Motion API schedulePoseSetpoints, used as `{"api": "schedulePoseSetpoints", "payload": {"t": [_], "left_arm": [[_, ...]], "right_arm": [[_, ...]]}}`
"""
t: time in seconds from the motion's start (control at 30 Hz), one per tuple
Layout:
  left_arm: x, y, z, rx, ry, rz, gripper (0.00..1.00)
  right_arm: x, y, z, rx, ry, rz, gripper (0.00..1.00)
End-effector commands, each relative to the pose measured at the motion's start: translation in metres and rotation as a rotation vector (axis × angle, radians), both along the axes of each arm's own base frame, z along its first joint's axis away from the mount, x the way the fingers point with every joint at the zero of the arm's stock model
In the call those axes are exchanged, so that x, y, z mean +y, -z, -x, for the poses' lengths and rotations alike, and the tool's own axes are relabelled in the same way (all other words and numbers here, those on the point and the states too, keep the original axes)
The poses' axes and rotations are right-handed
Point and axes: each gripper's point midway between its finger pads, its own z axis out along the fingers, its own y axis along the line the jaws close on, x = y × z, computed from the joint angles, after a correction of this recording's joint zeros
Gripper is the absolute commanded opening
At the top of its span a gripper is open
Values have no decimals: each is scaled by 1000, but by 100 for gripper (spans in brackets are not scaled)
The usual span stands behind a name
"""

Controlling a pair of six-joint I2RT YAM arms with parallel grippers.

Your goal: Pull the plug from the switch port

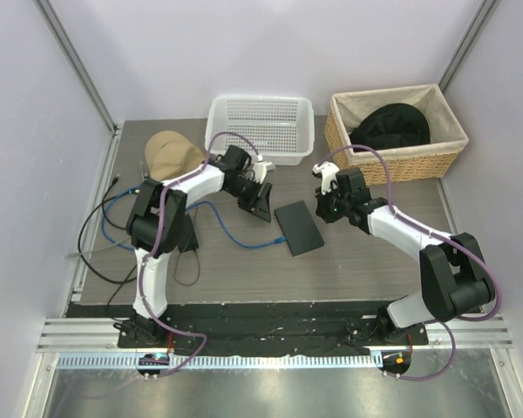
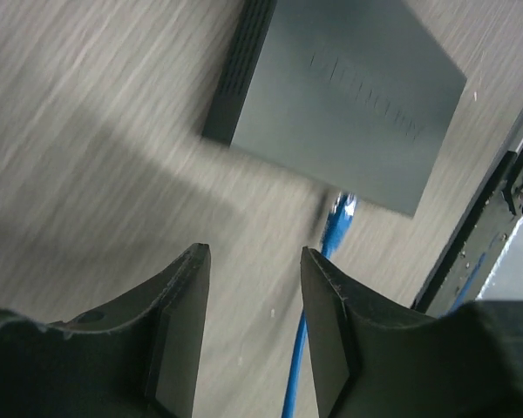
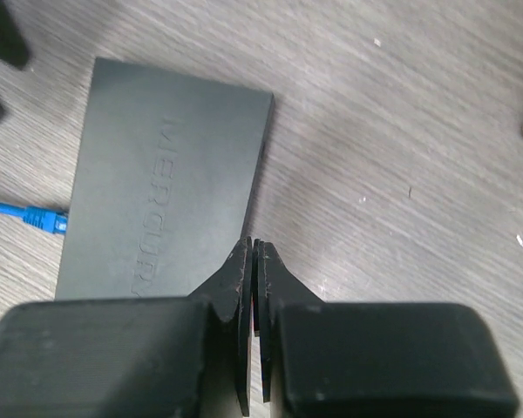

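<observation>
Currently the switch lies flat mid-table between my 2 arms. Left gripper hangs just short of it, jaws apart, lined up beside the blue cable to take the plug, which looks seated at the switch's edge. Right gripper, jaws together, hovers over the opposite edge, probably to pin the box down. Wicker basket, white basket and tan cap sit well behind. Nothing blocks the plug.

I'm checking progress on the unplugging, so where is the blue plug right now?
In the right wrist view the blue plug sits at the left edge of the switch, mid-table, just ahead of the open left end effector.
</observation>
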Motion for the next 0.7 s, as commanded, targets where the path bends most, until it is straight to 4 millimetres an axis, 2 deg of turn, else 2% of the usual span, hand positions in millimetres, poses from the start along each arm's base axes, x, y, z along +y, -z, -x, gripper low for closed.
{"api": "schedulePoseSetpoints", "payload": {"t": [0.0, 0.07, 0.13, 0.17, 0.23, 0.37, 0.43, 0.5, 0.53, 0.67], "left_arm": [[-35, -10, -22, -65, 57, 56, 49], [-44, 2, -25, -38, 47, 49, 49], [-53, 1, -36, -58, 35, 63, 49], [-53, 8, -42, -55, 23, 51, 50], [-57, 0, -53, -92, 19, 51, 52], [-53, -18, -61, -103, 13, 73, 53], [-50, -34, -56, -87, 12, 92, 52], [-41, -36, -49, -76, 10, 92, 52], [-39, -46, -44, -94, 21, 105, 50], [-32, -38, -13, -40, 100, 132, 53]], "right_arm": [[-5, -1, 4, 14, 19, 2, 5], [-4, -1, 4, 19, 17, -1, 5], [-3, -1, 4, 26, 12, -5, 5], [-3, 0, 5, 34, 10, -4, 5], [-1, 2, 8, 49, 3, -9, 5], [2, 5, 11, 73, -4, -25, 6], [3, 5, 11, 74, -3, -30, 6], [4, 5, 11, 75, -5, -34, 6], [4, 5, 11, 74, -6, -37, 6], [7, 6, 12, 85, -12, -52, 6]]}}
